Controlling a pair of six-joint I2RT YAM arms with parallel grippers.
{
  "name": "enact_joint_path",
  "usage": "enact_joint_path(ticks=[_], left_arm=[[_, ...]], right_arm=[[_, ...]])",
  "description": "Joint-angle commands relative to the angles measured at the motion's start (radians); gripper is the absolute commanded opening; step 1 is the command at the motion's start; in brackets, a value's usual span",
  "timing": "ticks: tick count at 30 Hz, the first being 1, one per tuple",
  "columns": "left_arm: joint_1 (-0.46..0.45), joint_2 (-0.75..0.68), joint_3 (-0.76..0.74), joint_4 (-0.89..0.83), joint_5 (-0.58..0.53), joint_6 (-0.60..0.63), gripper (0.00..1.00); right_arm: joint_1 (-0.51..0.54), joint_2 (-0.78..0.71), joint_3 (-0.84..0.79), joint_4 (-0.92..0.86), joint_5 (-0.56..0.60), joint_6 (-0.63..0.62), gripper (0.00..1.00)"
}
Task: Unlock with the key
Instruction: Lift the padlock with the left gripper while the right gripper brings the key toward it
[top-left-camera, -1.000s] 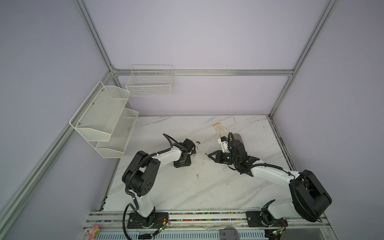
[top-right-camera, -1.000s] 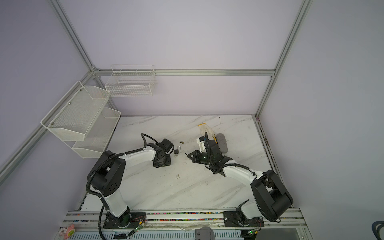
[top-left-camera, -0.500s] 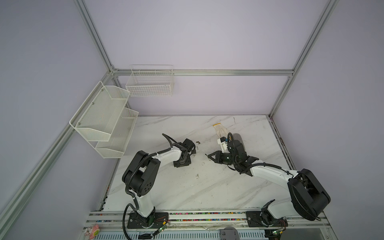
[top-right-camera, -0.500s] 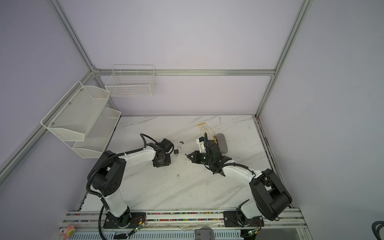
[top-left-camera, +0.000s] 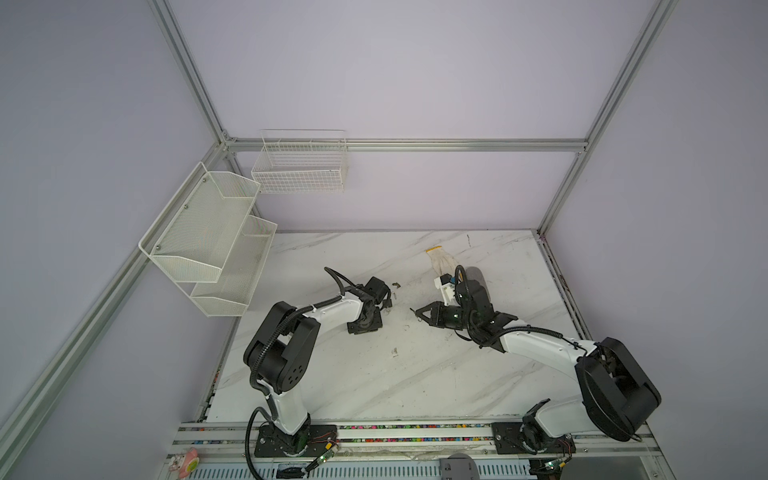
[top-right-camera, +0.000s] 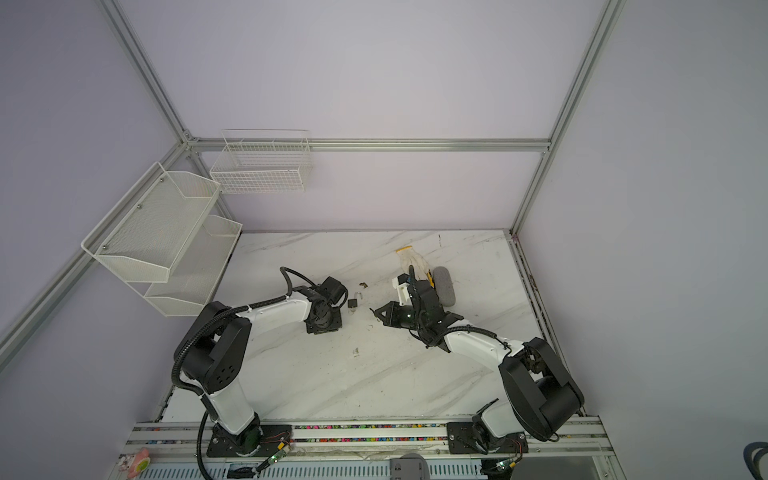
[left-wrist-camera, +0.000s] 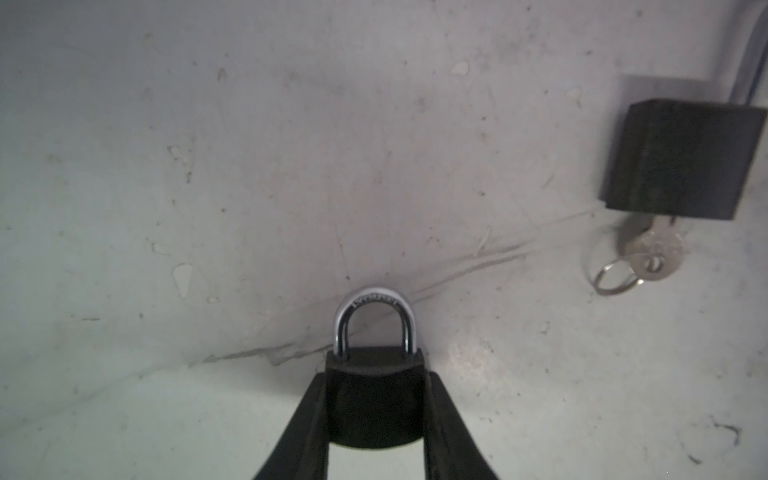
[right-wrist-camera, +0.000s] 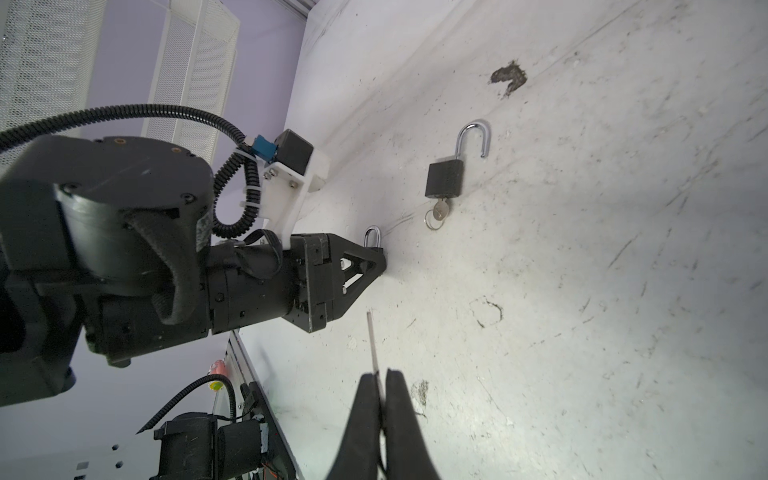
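Observation:
A small black padlock (left-wrist-camera: 374, 399) with its silver shackle (left-wrist-camera: 374, 307) closed stands on the marble table, and my left gripper (left-wrist-camera: 375, 376) is shut on its body from both sides. In the right wrist view that left gripper (right-wrist-camera: 376, 259) points down at the table with the shackle (right-wrist-camera: 372, 237) showing behind it. My right gripper (right-wrist-camera: 380, 376) is shut on a key (right-wrist-camera: 372, 345), whose thin blade sticks out edge-on toward the left gripper. In both top views the right gripper (top-right-camera: 376, 311) hovers just right of the left gripper (top-right-camera: 324, 326).
A second black padlock (right-wrist-camera: 444, 178) lies nearby with its shackle open and a key (right-wrist-camera: 438, 214) on a ring in it; it also shows as the padlock (top-right-camera: 353, 302). A glove (top-left-camera: 440, 259) and a grey pad (top-right-camera: 444, 284) lie behind the right arm. White shelves (top-left-camera: 208, 237) hang at the left.
My left gripper's jaws have closed in onto the padlock's body. Both arms have stayed almost where they were.

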Motion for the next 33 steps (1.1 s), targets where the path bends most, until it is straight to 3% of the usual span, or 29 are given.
enact_joint_path(ticks=[1, 6, 10, 14, 19, 23, 26, 33], left_arm=[[0.0, -0.09, -0.008, 0.028, 0.018, -0.026, 0.11], [-0.011, -0.189, -0.017, 0.047, 0.014, -0.122, 0.0], [-0.022, -0.271, -0.038, 0.086, 0.023, -0.225, 0.0], [-0.036, -0.353, -0.078, 0.21, 0.113, -0.311, 0.0], [-0.084, -0.453, -0.07, 0.222, 0.062, -0.414, 0.0], [-0.089, -0.495, -0.092, 0.234, 0.061, -0.542, 0.0], [-0.094, -0.514, -0.1, 0.244, 0.05, -0.571, 0.0], [-0.101, -0.535, -0.118, 0.236, 0.0, -0.615, 0.0]], right_arm=[[-0.002, -0.032, 0.011, -0.043, 0.016, -0.019, 0.0], [0.01, -0.038, -0.037, 0.03, 0.023, 0.048, 0.0], [0.071, -0.055, -0.071, 0.109, 0.103, 0.106, 0.0], [0.171, -0.054, -0.096, 0.192, 0.228, 0.168, 0.0], [0.306, -0.019, -0.131, 0.357, 0.407, 0.241, 0.0], [0.387, 0.03, -0.104, 0.423, 0.521, 0.255, 0.0], [0.423, 0.032, -0.101, 0.46, 0.613, 0.262, 0.0], [0.436, 0.05, -0.084, 0.523, 0.645, 0.279, 0.0]])
